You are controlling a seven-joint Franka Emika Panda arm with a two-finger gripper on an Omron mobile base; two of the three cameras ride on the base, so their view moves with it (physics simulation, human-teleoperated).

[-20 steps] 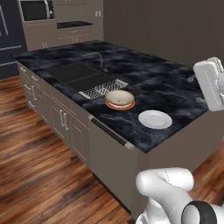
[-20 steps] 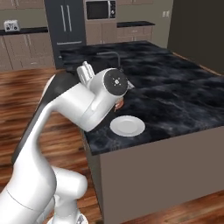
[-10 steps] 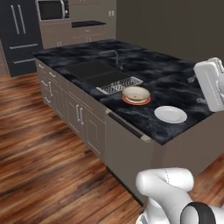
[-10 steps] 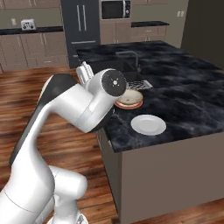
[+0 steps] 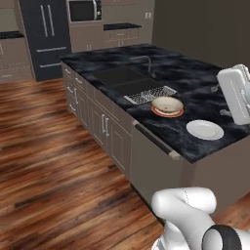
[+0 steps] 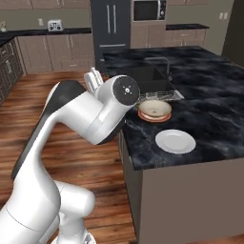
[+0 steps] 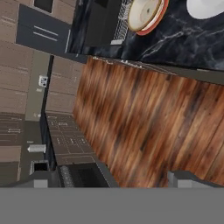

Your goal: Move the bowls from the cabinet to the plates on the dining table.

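A cream bowl (image 5: 167, 103) with a tan outside sits on the orange-red plate (image 5: 167, 112) on the dining table (image 5: 195, 78), just beside the sink. The white plate (image 5: 204, 129) lies bare nearer the table's corner. The right base view has the same bowl (image 6: 154, 107) and white plate (image 6: 175, 141). In the hand view, my gripper (image 7: 113, 179) is open with nothing between its fingertips (image 7: 41, 179). It hangs over the wooden floor, away from the table, with the bowl (image 7: 143, 12) and white plate (image 7: 205, 6) at that view's top edge. Cabinets are in view.
A dark sink (image 5: 119, 77) with a faucet (image 5: 145, 61) and a drain rack (image 5: 149, 93) lies in the table top. A black fridge (image 5: 41, 39) and a microwave (image 5: 84, 10) stand at the back wall. Wooden floor (image 5: 44, 161) spreads left of the table. My arm (image 6: 90, 119) hides part of the table's side.
The whole picture has shifted: the base has moved, so the table now sits further right in both base views. The bowl and plates have kept their places. The gripper stays open.
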